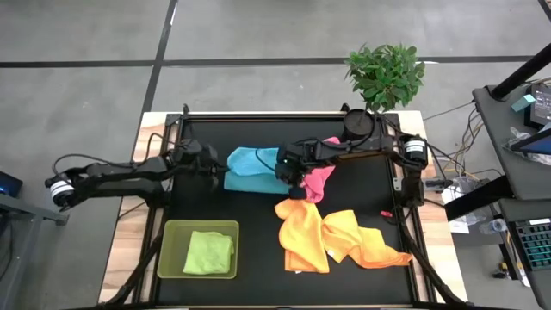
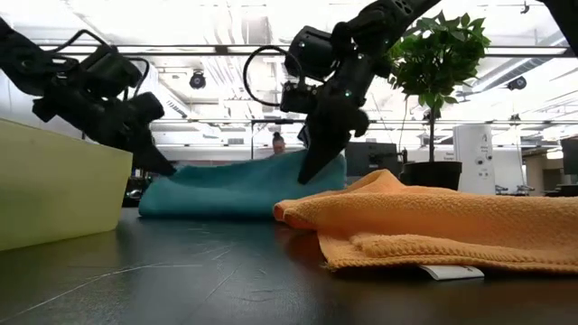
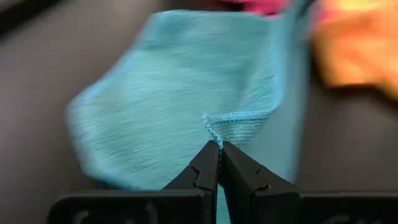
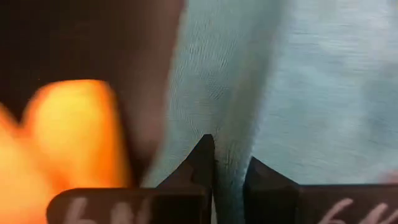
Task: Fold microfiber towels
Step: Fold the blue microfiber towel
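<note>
A light blue towel [image 1: 254,170] lies at mid-table between my two grippers; in the low view the light blue towel [image 2: 239,188] rests with its lower part on the black tabletop. My left gripper [image 1: 215,176] is shut at its left end, my right gripper [image 1: 293,179] at its right end. A pink towel [image 1: 324,178] lies just right of it, partly under the right arm. Two orange and yellow-orange towels [image 1: 344,237] lie crumpled at the near right. A lime green towel [image 1: 208,252] lies folded in the tray. My left gripper pinches a hemmed corner [image 3: 213,128] of the light blue towel between its two fingertips, coming from the table's left and slanting down. The rest of the towel spreads away from the fingers onto the table. My right gripper pinches a raised ridge of the light blue towel [image 4: 229,155] at its right end between its two fingers, slanting down from the table's right. One layer or several, I cannot tell. That end stands lifted [image 2: 327,162]; the towel's lower part stays on the table.
A translucent lime-green tray [image 1: 172,231] stands at the near left. A potted plant [image 1: 385,76] stands at the far right corner. The orange towels [image 2: 433,226] fill the near right; bare black tabletop shows at the near middle.
</note>
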